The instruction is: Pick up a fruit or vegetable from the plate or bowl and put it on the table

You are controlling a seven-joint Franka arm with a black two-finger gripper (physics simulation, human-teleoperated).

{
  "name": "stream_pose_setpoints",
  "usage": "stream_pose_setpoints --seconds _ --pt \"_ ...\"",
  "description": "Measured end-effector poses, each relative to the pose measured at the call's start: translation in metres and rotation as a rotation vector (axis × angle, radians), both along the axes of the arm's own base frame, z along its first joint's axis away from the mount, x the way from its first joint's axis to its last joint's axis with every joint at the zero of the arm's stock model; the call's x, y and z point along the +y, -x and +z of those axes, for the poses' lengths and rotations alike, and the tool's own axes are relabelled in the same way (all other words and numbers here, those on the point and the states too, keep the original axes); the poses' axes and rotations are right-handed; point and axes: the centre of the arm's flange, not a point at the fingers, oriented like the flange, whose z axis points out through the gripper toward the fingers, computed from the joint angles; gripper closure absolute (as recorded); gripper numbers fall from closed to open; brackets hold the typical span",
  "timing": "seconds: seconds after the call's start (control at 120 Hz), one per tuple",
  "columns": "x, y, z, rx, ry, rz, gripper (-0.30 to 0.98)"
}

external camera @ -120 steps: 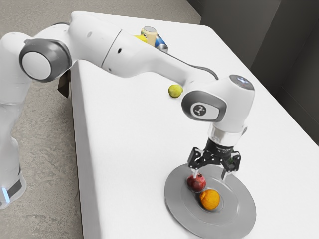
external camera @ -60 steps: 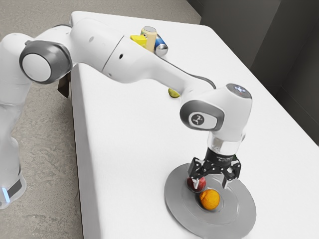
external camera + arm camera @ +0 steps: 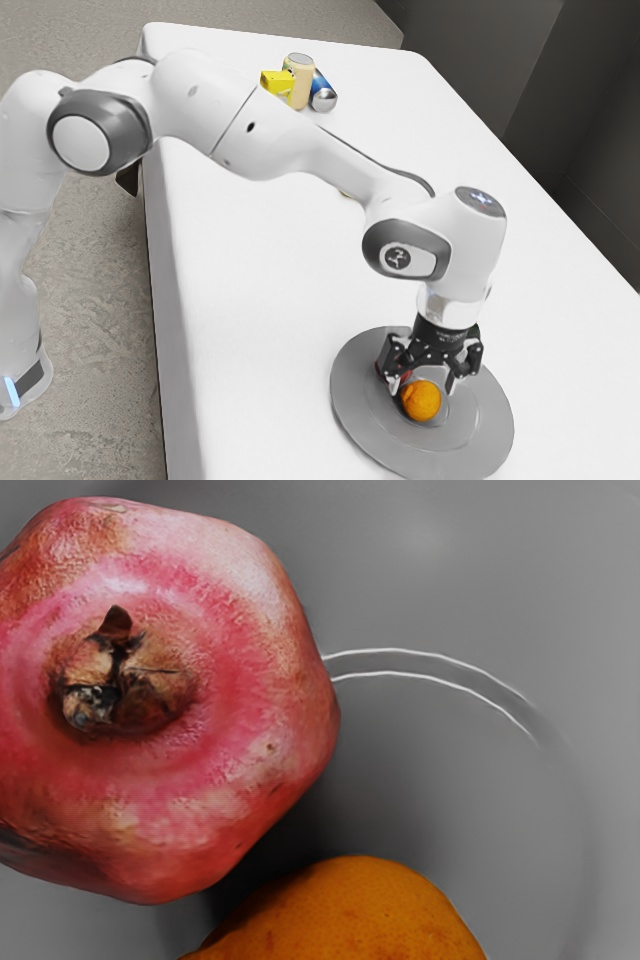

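Plate [image 3: 470, 440] holds 1 pomegranate [image 3: 240, 800], 1 orange [image 3: 421, 401]. Jaws open, seemingly low over it all.

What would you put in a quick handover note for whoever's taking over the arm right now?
Pincer: open, low over the plate, holding nothing.
Fruit: pomegranate and orange, side by side on the plate.
Done: pincer is down among the fruit; neither is lifted yet.
Left: close on one fruit, lift it, set it on the bare table. The two sit close, so the neighbour may get nudged.
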Motion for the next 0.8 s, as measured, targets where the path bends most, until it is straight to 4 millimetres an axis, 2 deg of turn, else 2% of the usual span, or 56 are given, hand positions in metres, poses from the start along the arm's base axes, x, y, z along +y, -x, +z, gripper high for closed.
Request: stream_pose_setpoints --seconds 0.283,0.633,0.683,0.8 --pt "-0.004 -0.005 -0.016 0.015 0.0 0.006 0.0" --pt "-0.01 -0.004 -0.015 0.008 0.002 -0.002 0.04" --pt "-0.011 -0.004 -0.014 0.007 0.003 -0.003 0.08" --pt "-0.012 -0.003 -0.013 0.005 0.005 -0.01 0.27"
